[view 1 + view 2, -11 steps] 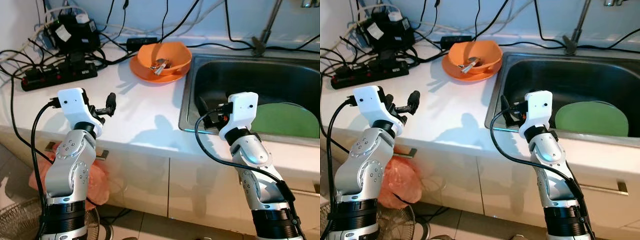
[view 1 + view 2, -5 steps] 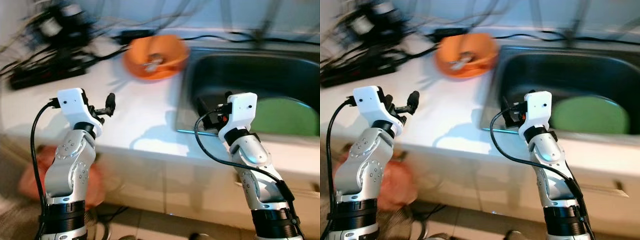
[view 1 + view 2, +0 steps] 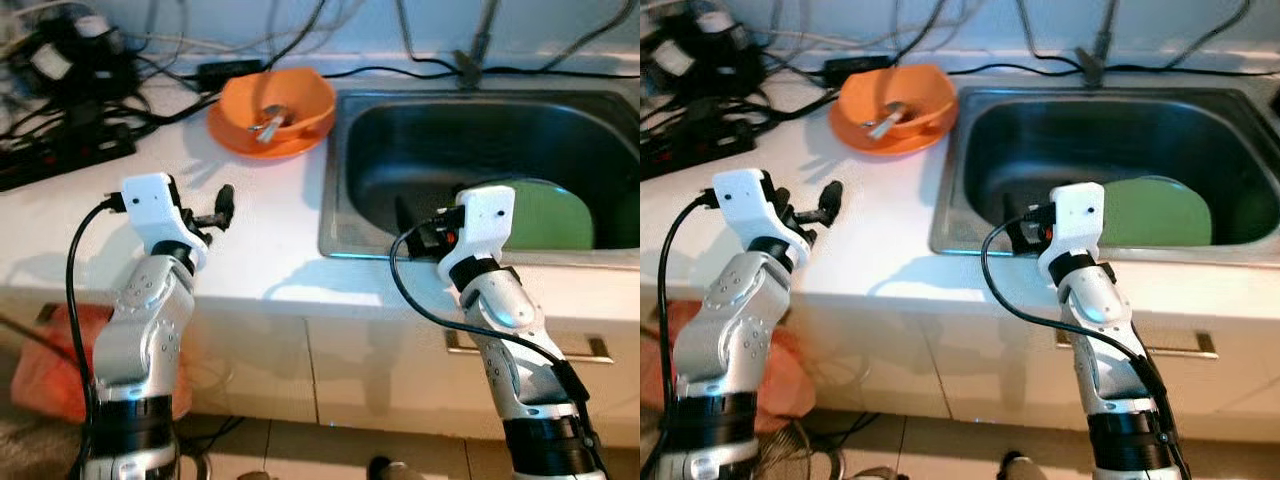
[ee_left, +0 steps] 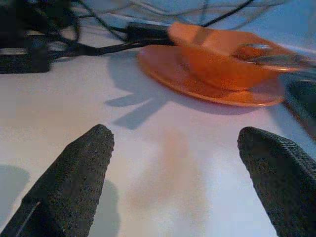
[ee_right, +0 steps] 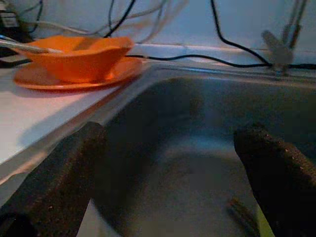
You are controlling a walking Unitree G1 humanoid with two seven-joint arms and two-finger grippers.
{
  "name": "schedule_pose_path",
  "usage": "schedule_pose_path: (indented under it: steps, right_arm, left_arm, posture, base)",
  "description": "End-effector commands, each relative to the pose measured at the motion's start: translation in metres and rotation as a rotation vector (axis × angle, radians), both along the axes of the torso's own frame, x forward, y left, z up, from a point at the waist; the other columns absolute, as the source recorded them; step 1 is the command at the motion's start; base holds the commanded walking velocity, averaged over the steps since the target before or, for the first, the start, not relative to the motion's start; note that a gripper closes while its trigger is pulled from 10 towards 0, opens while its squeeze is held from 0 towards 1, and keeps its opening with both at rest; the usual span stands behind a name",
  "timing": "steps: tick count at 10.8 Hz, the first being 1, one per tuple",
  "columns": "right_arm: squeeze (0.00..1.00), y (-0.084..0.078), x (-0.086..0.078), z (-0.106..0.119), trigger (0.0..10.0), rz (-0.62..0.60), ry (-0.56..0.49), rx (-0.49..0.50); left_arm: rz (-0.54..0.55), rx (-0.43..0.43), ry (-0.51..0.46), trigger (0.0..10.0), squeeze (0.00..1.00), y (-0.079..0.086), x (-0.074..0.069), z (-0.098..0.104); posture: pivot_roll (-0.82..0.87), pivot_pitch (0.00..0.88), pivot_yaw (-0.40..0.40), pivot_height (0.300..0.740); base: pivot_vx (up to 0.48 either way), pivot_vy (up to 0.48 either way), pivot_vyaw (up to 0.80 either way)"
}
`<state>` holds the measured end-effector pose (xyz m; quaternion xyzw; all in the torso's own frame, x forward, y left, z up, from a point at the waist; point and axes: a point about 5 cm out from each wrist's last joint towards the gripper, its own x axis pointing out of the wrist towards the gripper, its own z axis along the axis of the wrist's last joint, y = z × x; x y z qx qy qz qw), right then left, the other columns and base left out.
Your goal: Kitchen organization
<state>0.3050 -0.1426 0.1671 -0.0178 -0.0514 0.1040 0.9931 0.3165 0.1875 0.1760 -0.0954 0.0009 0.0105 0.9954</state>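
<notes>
From the head, the left pincer [image 3: 222, 205] hangs over the white tabletop [image 3: 260, 230], near an orange bowl [image 3: 277, 100] sitting on an orange plate [image 3: 232, 133] beside the sink [image 3: 345, 180]; the right pincer [image 3: 1020, 232] sits at the sink's front rim, a green plate [image 3: 1155, 212] lying in the basin. The left wrist camera shows its fingers [image 4: 74, 173] spread wide, empty, bowl ahead. The right wrist camera shows its fingers [image 5: 64, 173] likewise apart over the basin
</notes>
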Motion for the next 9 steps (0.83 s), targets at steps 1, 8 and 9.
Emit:
schedule_pose_path:
  steps: [1,8,9]
  right_arm:
    - [0.0,0.001,0.001,0.003,10.0,-0.001,-0.009,-0.003]
    - [0.0,0.004,-0.01,0.0,10.0,-0.02,-0.006,0.02]
    - [0.0,0.005,-0.014,-0.001,10.0,-0.03,-0.002,0.021]
  left_arm:
    - [0.003,-0.011,0.023,10.0,0.0,0.005,0.005,0.0]
    - [-0.133,0.062,0.007,10.0,0.0,-0.003,0.036,0.013]
    - [-0.131,0.06,0.022,10.0,0.0,-0.007,0.047,0.01]
  posture:
    - [0.11,0.085,0.089,0.74]
    - [0.09,0.137,0.108,0.74]
    - [0.07,0.159,0.113,0.74]
  base:
    - [0.0,0.0,0.0]
    - [0.0,0.0,0.0]
    - [0.0,0.0,0.0]
